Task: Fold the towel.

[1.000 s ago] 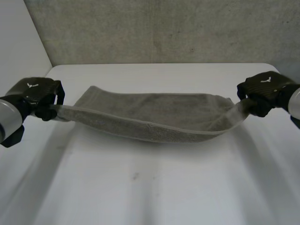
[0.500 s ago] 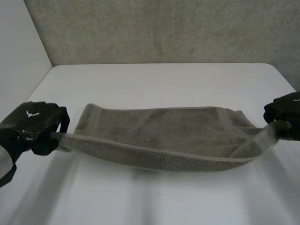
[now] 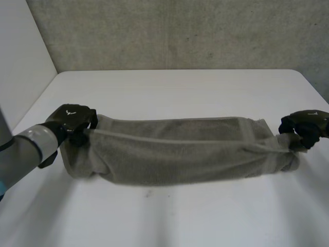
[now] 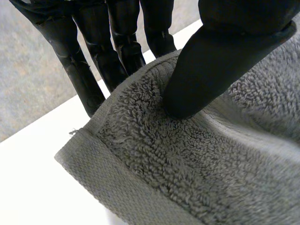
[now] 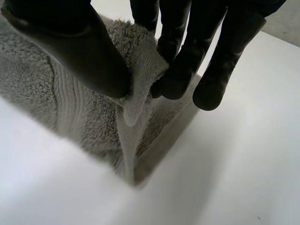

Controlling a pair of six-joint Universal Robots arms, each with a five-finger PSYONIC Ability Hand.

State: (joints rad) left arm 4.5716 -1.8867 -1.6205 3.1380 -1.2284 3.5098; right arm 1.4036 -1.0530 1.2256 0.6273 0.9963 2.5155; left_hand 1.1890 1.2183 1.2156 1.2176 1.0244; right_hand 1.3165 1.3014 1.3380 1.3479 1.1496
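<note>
A grey towel (image 3: 180, 152) lies across the middle of the white table (image 3: 180, 87), stretched long from side to side and partly doubled over itself. My left hand (image 3: 72, 119) holds its left end; in the left wrist view the thumb (image 4: 211, 61) presses the towel's corner (image 4: 154, 159) against the fingers (image 4: 93, 51) behind it. My right hand (image 3: 303, 126) holds the right end; in the right wrist view the thumb (image 5: 79, 47) and fingers (image 5: 187, 56) pinch a fold of the towel (image 5: 136, 89) just above the table.
A grey concrete wall (image 3: 180, 31) stands behind the table's far edge. Bare white table (image 3: 169, 216) stretches in front of the towel and behind it.
Both hands came toward the near side, then swung back away and down, carrying the held edge over. The towel went from a sagging, lifted sheet to a partly folded one, its held edge still above the table.
</note>
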